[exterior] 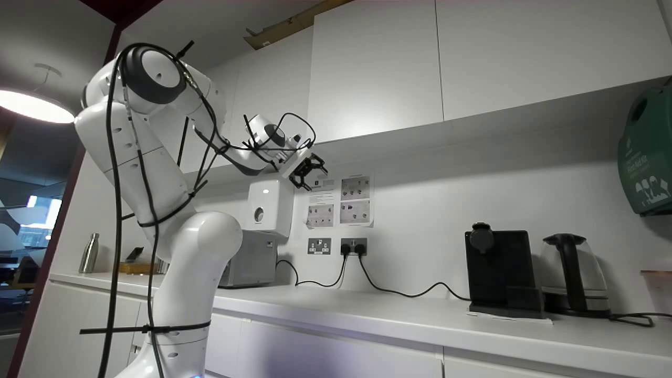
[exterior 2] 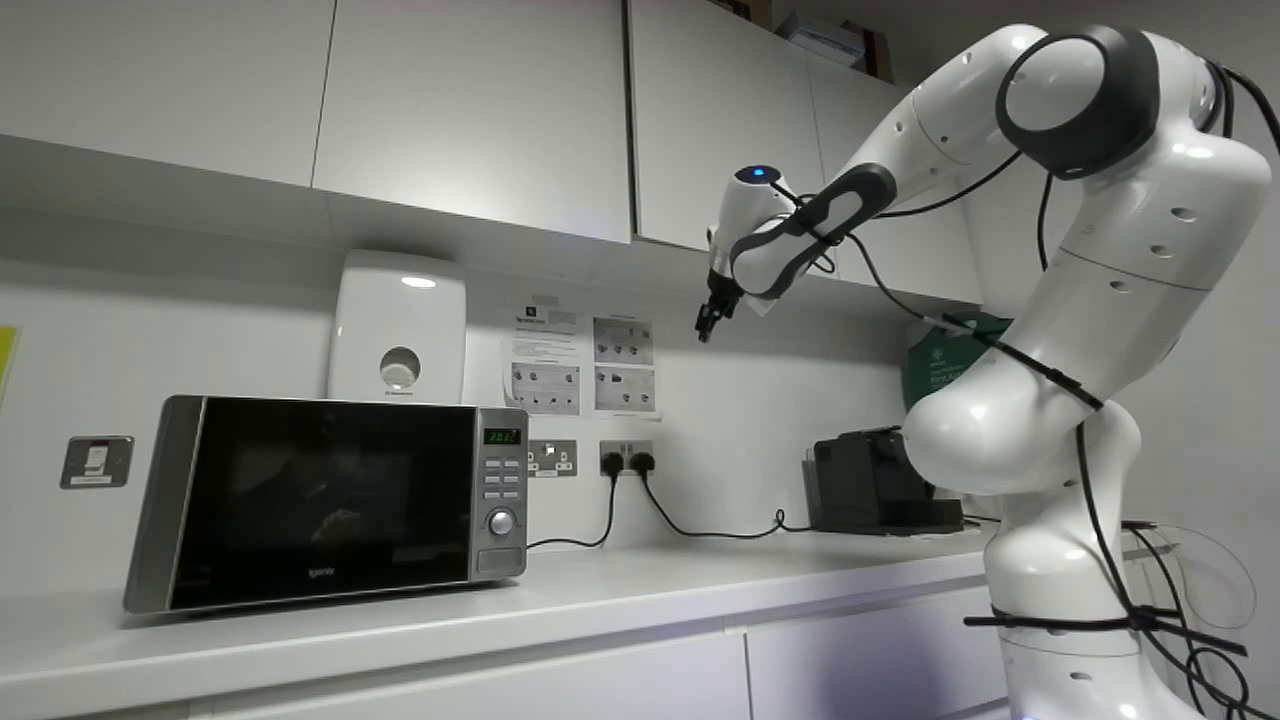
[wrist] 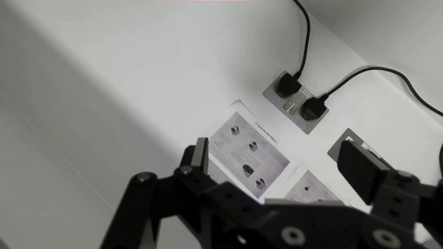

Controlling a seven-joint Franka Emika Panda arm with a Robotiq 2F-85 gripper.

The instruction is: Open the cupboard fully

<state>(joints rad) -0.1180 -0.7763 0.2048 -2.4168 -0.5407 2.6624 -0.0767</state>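
Wall cupboard (exterior 2: 720, 110) above the white desk (exterior 2: 650, 580), a narrow dark gap down one edge of its door (exterior: 373, 68); the tool (wrist: 279, 162) hangs lower, its fingers (wrist: 358, 173) spread well apart.

The door belongs to a row of plain pale fronts (exterior 2: 470, 110), and in both exterior views the tool shows below its bottom edge, before the wall (exterior: 420, 210). Fixed there are printed sheets (exterior: 355, 212), sockets (exterior: 319, 245) with two black plugs (wrist: 289, 84), and a white dispenser (exterior 2: 398, 320). The desk runs along beneath, carrying a microwave (exterior 2: 330, 500), a black coffee machine (exterior: 501, 273), a kettle (exterior: 573, 278) and, at the end away from the kettle, a metal bottle (exterior: 90, 253); cables (wrist: 307, 33) trail from the plugs. A green first aid kit (exterior: 648, 157) hangs higher up, beyond the kettle. Cardboard (exterior: 294, 25) lies on top of the row; a round lamp (exterior: 34, 106) is lit at the bottle's end.
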